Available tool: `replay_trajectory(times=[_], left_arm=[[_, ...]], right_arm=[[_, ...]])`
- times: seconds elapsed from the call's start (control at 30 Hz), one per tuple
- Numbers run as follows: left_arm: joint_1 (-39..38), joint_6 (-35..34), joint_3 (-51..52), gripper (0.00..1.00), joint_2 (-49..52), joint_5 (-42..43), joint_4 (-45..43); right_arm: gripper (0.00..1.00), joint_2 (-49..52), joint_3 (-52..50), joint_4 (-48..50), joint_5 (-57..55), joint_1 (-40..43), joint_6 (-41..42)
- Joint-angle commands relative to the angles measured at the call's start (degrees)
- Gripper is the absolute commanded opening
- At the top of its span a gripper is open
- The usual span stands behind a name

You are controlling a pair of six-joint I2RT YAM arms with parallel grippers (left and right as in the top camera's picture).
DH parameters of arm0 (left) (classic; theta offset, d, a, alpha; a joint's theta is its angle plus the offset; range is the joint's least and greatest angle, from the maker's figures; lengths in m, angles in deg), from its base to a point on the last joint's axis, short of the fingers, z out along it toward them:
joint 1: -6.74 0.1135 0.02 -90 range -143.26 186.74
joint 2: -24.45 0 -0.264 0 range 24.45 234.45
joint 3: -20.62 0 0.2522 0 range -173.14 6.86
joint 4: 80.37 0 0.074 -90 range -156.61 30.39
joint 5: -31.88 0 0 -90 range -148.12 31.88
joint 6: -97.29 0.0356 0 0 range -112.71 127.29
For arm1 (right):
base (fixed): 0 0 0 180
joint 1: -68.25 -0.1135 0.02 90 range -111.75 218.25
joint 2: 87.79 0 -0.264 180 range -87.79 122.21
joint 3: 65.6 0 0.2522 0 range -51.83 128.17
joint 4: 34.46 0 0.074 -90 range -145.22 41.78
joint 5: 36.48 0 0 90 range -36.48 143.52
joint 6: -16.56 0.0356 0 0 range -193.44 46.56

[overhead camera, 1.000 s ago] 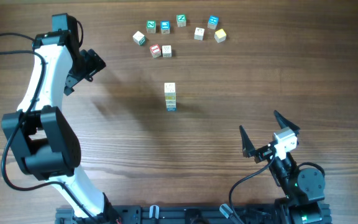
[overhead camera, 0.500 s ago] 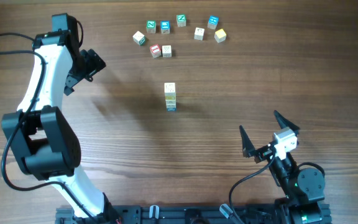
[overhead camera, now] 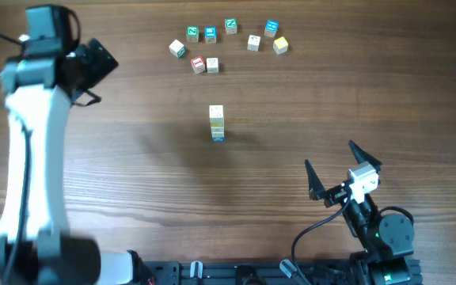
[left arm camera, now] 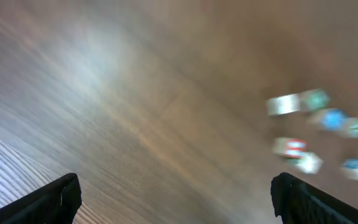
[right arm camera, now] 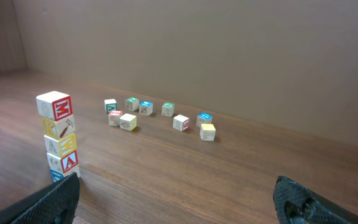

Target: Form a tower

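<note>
**A:** What sits nearest the robot?

**B:** The right hand [overhead camera: 328,154], fingers spread and empty, well above the wooden surface [overhead camera: 133,182]. Beyond it, mid-surface, the tower [overhead camera: 217,123] stands alone. It is five letter cubes, slightly offset, with a red M on top.

**A:** And farther off?

**B:** The left hand [left arm camera: 176,199], also spread and empty, is at far left. Nine loose cubes [overhead camera: 230,25] lie scattered along the far side.

**A:** How should one be added well?

**B:** Probably take the red-trimmed cube [overhead camera: 198,64]. Pinch flat opposite faces, lower it straight down and release gently, because the stack looks easy to topple.
</note>
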Motion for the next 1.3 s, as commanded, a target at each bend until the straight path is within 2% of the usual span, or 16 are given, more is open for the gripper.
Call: replay_trajectory(times=[0.0,0.27,0.37,0.43,0.53,0.7,0.8,1.0,1.27], left_arm=[[-0.20,0.04,-0.87,1.00,-8.35,-0.74,0.04],[-0.20,0.13,-0.87,1.00,-13.73,-0.85,0.63],[-0.20,2.78,0.00,1.00,-13.70,-3.10,2.10],[-0.20,2.89,2.51,1.00,-13.70,-3.28,-0.33],[-0.20,2.91,8.66,1.00,-13.73,-1.16,-9.20],[-0.20,7.15,21.99,1.00,-14.16,12.52,-32.26],[-0.20,7.48,29.81,1.00,-14.99,18.40,-44.94],[-0.20,7.39,44.78,1.00,-18.10,22.10,-65.22],[-0.20,7.41,60.81,1.00,-22.77,22.03,-72.32]], right_arm=[[1.00,-0.79,-0.07,0.07,-0.90,0.28,-0.59],[1.00,-0.79,-0.07,0.07,-0.92,0.28,-0.61],[1.00,-0.79,-0.07,0.07,-0.92,0.28,-0.61],[1.00,-0.79,-0.07,0.07,-0.90,0.28,-0.61],[1.00,-0.79,-0.07,0.07,-0.92,0.28,-0.59],[1.00,-0.79,-0.07,0.07,-0.92,0.28,-0.59],[1.00,-0.79,-0.07,0.07,-0.92,0.28,-0.61],[1.00,-0.79,-0.07,0.07,-0.90,0.28,-0.61],[0.99,-0.79,-0.07,0.07,-0.90,0.28,-0.61]])
